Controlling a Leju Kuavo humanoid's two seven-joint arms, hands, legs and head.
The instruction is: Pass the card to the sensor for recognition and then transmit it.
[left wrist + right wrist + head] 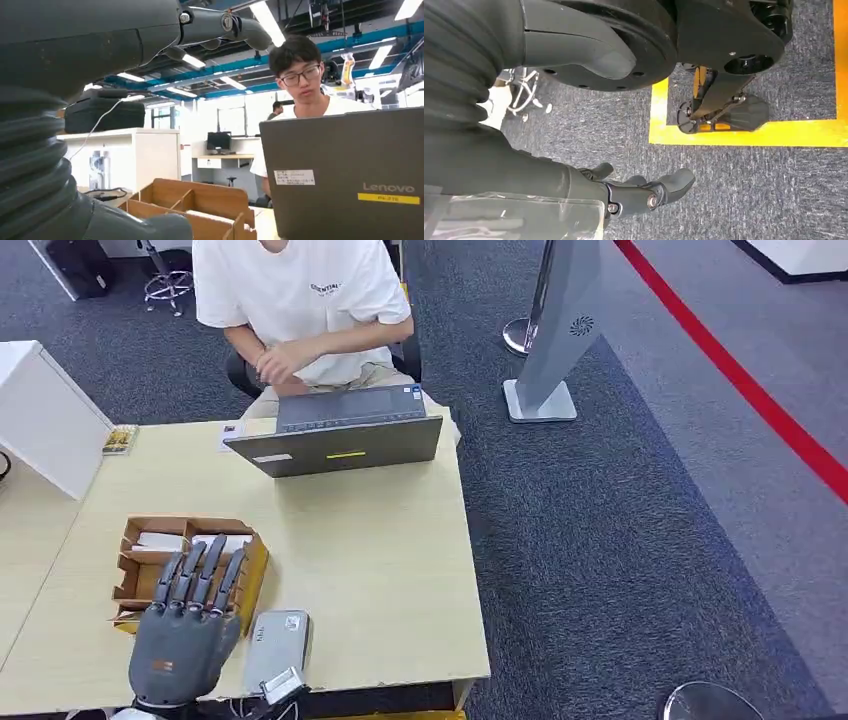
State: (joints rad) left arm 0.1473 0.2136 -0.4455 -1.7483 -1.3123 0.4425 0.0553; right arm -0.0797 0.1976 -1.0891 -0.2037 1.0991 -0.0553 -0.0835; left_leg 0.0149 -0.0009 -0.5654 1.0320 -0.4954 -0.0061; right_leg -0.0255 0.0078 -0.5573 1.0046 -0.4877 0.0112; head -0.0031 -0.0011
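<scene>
Bright even overhead strip lighting, soft shadows, slight blur

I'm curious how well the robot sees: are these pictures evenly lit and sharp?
Head view: soft even light, table and laptop fairly sharp. Left wrist view: bright ceiling strips glare, the left hand looms dark and soft. Right wrist view: dim, carpet sharp, the right hand shadowed.

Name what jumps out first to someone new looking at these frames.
The robot's left hand hovers, fingers spread, over a wooden compartment box at the near-left of the pale table, a grey sensor box beside it. Across the table, a person sits behind a dark laptop. A red line crosses the carpet at right.
</scene>
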